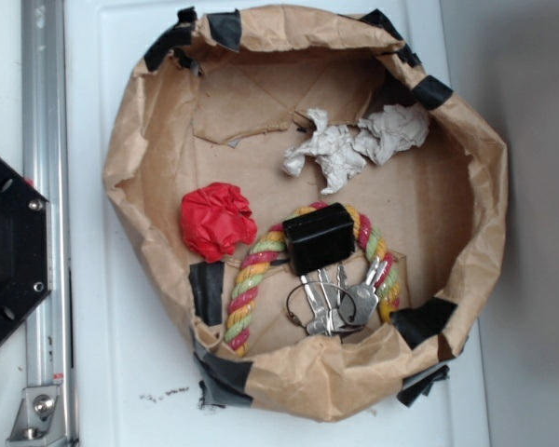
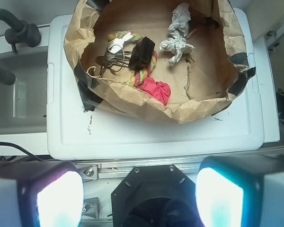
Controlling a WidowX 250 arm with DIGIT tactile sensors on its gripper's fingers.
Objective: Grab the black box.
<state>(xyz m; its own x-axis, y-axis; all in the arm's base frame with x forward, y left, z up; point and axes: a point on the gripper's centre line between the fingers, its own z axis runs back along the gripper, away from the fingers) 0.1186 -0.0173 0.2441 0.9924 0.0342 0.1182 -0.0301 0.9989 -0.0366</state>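
The hand (image 2: 139,196) hangs spread wide and empty, well back from the paper basket (image 2: 132,101) on the white table (image 2: 132,137). Far ahead inside it, the black box (image 2: 142,52) rests on a rope ring (image 2: 144,73), touching the keys (image 2: 114,53), near a red paper ball (image 2: 157,90).

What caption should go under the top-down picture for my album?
A black box sits on a rope ring beside keys in a brown paper nest.
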